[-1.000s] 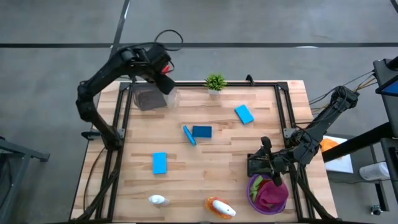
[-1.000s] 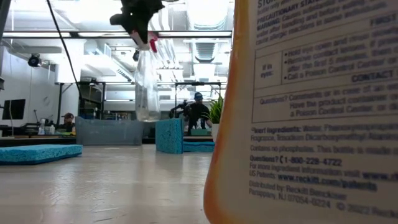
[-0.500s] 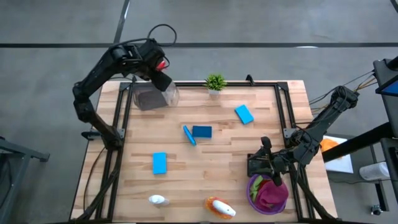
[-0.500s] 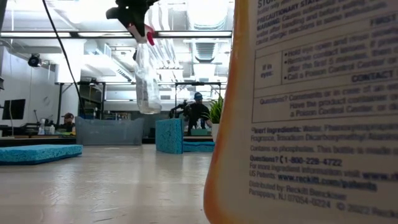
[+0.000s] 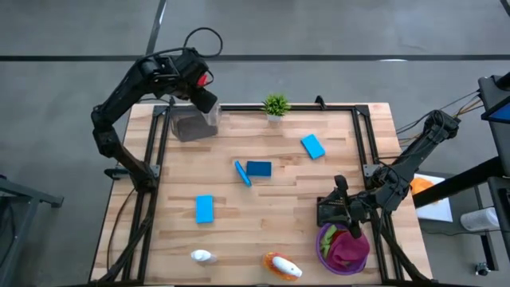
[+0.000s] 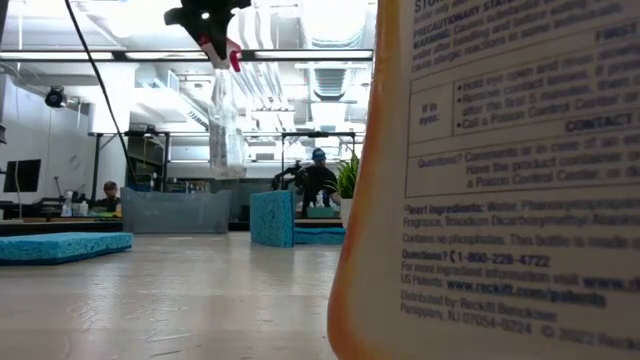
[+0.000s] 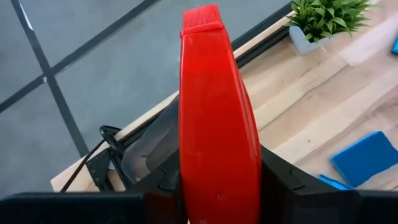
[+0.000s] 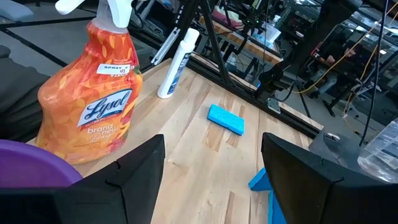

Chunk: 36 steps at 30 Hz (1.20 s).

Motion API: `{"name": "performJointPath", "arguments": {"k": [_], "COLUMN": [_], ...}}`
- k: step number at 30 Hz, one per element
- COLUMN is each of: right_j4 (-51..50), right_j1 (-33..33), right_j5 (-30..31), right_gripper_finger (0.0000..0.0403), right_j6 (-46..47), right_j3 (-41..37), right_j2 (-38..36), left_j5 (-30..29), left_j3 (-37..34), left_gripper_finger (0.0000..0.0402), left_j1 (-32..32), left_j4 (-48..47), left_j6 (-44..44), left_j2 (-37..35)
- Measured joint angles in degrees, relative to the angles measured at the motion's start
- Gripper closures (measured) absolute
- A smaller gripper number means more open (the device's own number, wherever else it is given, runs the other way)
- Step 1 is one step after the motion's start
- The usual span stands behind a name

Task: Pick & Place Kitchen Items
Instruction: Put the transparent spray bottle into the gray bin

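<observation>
My left gripper (image 5: 200,86) is shut on a red-topped clear spray bottle (image 6: 225,135), high above a grey bin (image 5: 189,125) at the table's far left corner. My right gripper (image 5: 340,209) is open and empty at the near right, just beyond a purple bowl (image 5: 327,259) that holds green and magenta cloths (image 5: 344,247). An orange spray bottle (image 5: 283,267) and a white one (image 5: 203,256) stand at the near edge. Several blue sponges lie mid-table (image 5: 204,209) (image 5: 258,168) (image 5: 312,146); one (image 5: 241,173) stands on its edge. My left gripper pinches the bottle's red spray head (image 7: 217,155) between its two fingers, one on each flat side. The fingers come from above, slanting from the table's left. The clear body (image 6: 226,150) hangs below them, nearly upright, lifted clear of the table and the bin.
A tiny green potted plant (image 5: 276,105) stands at the far edge, right of the bin. Black frame rails run along the table's left (image 5: 151,159) and right (image 5: 368,151) sides. In the low view the orange bottle (image 6: 500,180) fills the right half.
My left gripper has carried the spray bottle a little toward the table's far left corner and slightly up. The bottle's body swung tilted half a second ago and now hangs nearly upright.
</observation>
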Motion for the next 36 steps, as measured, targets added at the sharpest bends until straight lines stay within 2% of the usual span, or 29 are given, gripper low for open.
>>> {"name": "performJointPath", "arguments": {"k": [13, 20, 23, 29, 36], "right_j4": [0.0, 0.0, 0.0, 0.0, 0.0], "right_j1": [0.0, 0.0, 0.0, 0.0, 0.0], "right_j5": [0.0, 0.0, 0.0, 0.0, 0.0], "right_gripper_finger": [0.0138, 0.0138, 0.0138, 0.0138, 0.0138], "right_j6": [0.0, 0.0, 0.0, 0.2, 0.2], "right_j3": [0.0, 0.0, 0.0, 0.0, 0.0], "right_j2": [0.0, 0.0, 0.0, 0.0, 0.0], "left_j5": [-2.5, 1.4, 1.4, 0.9, -0.2], "left_j3": [0.0, -0.1, -0.8, -4.7, -11.1], "left_gripper_finger": [0.0282, 0.0282, 0.0282, 0.0282, 0.0282], "left_j1": [0.6, 0.6, 0.9, 2.7, 3.4], "left_j4": [0.0, 0.0, 0.0, 0.0, 1.7], "left_j6": [0.4, 5.8, 5.3, 0.7, -0.3], "left_j2": [-3.3, -4.6, -4.5, -4.3, -4.3]}}
